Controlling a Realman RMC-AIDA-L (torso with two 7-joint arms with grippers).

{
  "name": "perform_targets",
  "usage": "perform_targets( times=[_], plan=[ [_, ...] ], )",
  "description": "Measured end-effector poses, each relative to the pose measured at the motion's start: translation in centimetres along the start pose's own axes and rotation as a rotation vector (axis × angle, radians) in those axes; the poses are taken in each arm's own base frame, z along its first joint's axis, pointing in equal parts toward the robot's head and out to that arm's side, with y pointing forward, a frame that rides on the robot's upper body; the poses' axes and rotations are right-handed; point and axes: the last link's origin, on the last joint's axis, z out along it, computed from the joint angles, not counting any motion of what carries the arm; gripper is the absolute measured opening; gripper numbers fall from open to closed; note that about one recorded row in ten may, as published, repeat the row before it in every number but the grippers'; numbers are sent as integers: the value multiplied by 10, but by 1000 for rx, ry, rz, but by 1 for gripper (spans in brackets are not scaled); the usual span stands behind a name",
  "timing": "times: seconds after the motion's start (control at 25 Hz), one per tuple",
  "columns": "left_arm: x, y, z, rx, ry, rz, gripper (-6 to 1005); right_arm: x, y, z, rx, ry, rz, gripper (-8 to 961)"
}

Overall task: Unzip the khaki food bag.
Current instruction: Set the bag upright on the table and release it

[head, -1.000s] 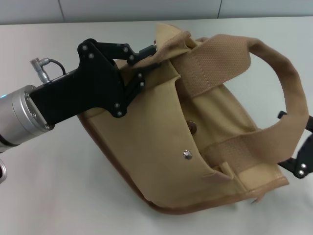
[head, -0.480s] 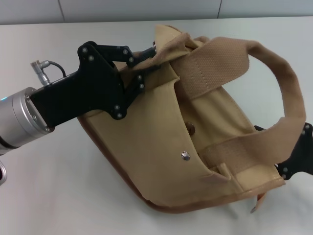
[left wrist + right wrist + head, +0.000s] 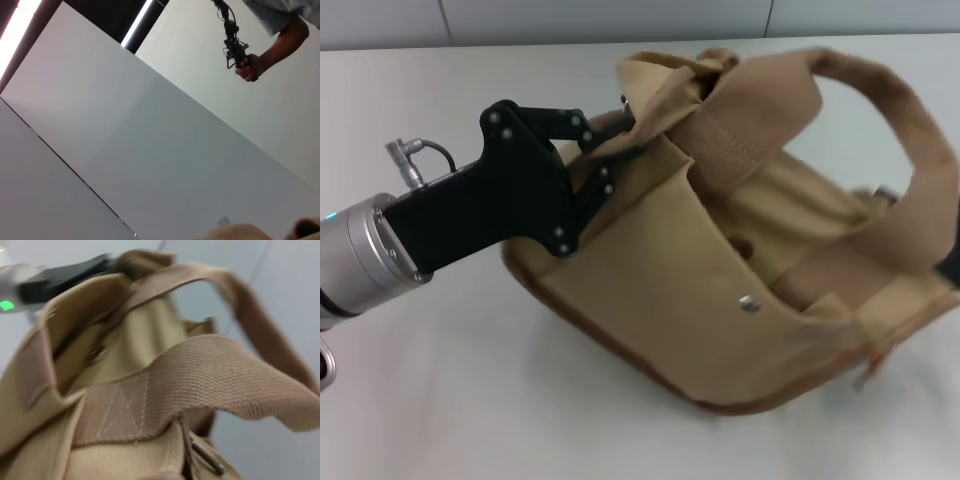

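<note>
bag point(image 3: 720, 270) pinched at its top corner by left claw point(image 3: 620, 125), right claw barely seen, zipper point(image 3: 200, 452) progress unclear.

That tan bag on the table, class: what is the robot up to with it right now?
The left gripper is clamped on the top corner of the khaki food bag, which lies tipped on the white table. The right gripper is almost out of the head view behind the bag's far end. A metal zipper pull shows in the right wrist view.
</note>
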Motion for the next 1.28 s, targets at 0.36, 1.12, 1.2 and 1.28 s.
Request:
perform_targets(
  times=[0.36, 1.12, 1.2, 1.28],
  plan=[
    [-7, 22, -11, 27, -81, -77, 78, -5, -41, 41, 99, -20, 23, 81],
    [1, 65, -49, 159, -230, -264, 144, -7, -53, 84, 92, -16, 47, 129],
    [2, 63, -51, 192, -227, -275, 239, -10, -54, 78, 125, -44, 57, 150],
    [3, 61, -51, 210, -218, -286, 334, -14, -57, 68, 170, -82, 67, 187]
  ],
)
